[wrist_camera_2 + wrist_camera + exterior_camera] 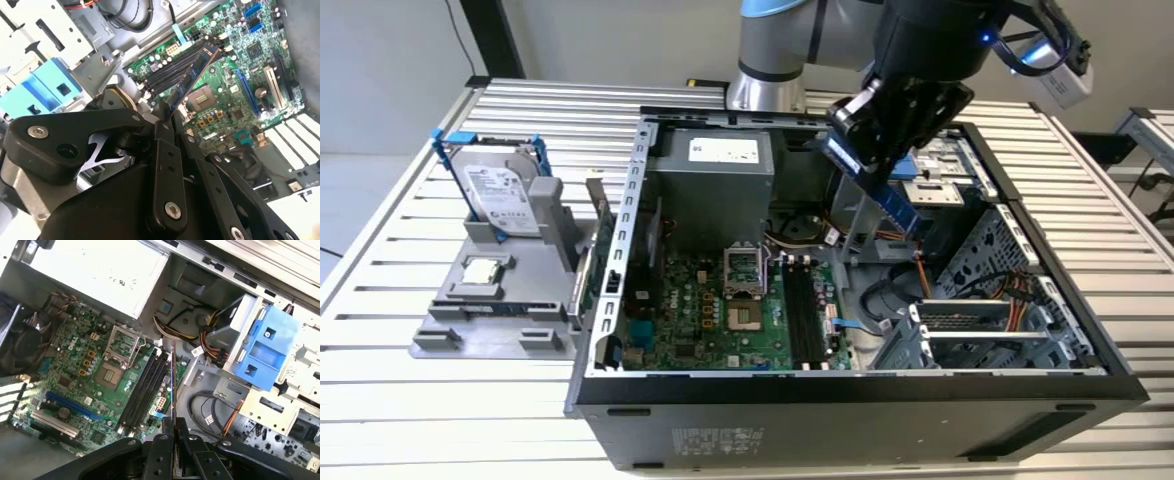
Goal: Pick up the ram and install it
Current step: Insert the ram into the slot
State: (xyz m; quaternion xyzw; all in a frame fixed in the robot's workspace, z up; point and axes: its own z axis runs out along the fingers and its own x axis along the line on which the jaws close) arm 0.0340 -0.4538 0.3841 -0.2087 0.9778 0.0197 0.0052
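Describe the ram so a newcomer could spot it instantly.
Find the open computer case on the slatted table, then the black gripper above its motherboard. The ram is the long, thin blue stick clamped in the gripper, hanging tilted in the air, unlike the boxy hard drive standing outside the case.

- Ram (pixel 894 200): blue, with dark chips.
- Motherboard (pixel 720 310): green, with black slots.
- Gripper (pixel 164 119): black.
- Hard drive (pixel 500 190): silver, in a blue frame.
- Surface (pixel 440 400): pale, ribbed.
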